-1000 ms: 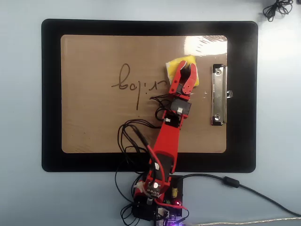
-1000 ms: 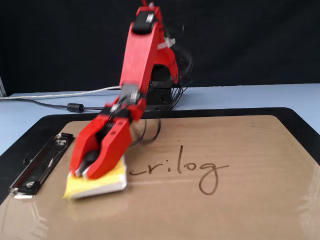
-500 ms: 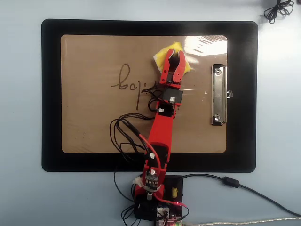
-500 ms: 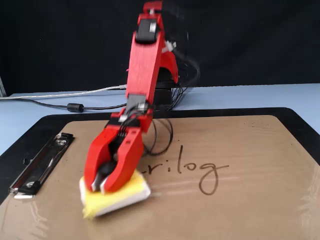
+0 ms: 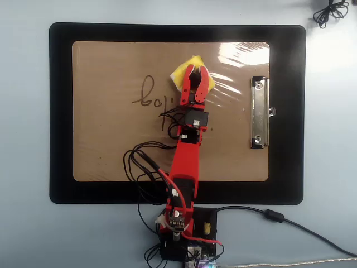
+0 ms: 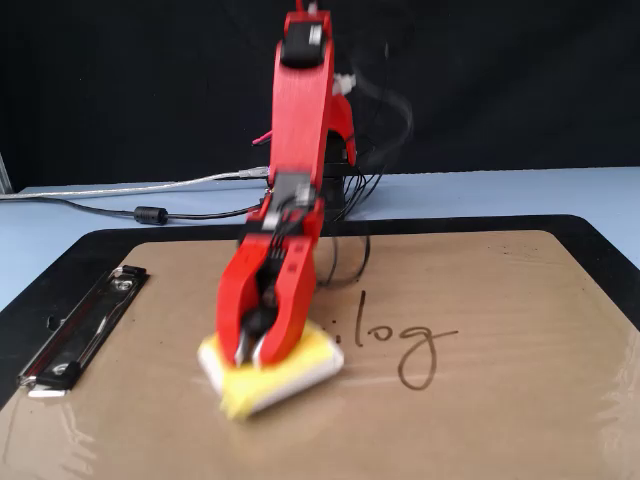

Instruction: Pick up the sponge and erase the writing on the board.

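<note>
Half of the job, by my judgement, is done: the gripper has its red jaws closed on the black knob of the sponge and presses the yellow pad flat on the board. Taking the silver clip as landmark, in the overhead view the sponge lies well to the clip's left, a little above the clip's top end, and the writing lies further left again, so the sponge sits between clip and remaining strokes. That is the relation the next stroke turns on: what is left to erase lies on the side of the gripper away from the clip, in the overhead view a little lower than the pad, and the word's long axis runs straight away from the clip, so a sweep along that line should cover it. In the fixed view the readable letters are "log", preceded by a dot and a short upright stroke just beside the sponge. I can read no brand or label anywhere.
</note>
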`<state>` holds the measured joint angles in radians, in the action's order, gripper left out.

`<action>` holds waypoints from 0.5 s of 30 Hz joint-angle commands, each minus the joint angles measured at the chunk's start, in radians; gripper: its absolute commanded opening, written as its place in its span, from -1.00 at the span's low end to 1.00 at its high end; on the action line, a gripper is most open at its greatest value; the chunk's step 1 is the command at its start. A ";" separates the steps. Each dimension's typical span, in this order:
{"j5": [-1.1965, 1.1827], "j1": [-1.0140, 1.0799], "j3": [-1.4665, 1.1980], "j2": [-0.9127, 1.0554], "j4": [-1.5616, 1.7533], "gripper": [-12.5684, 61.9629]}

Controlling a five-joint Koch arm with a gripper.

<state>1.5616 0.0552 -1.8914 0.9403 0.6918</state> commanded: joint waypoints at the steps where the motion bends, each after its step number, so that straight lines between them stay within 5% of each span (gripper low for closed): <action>1: 0.014 0.017 -0.210 0.155 0.005 -0.87; 7: -0.017 0.158 -0.927 0.910 -0.015 -0.87; 15: -0.060 0.322 -0.491 0.483 -0.040 -0.87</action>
<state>1.5156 0.3405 -2.3869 1.4189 0.6228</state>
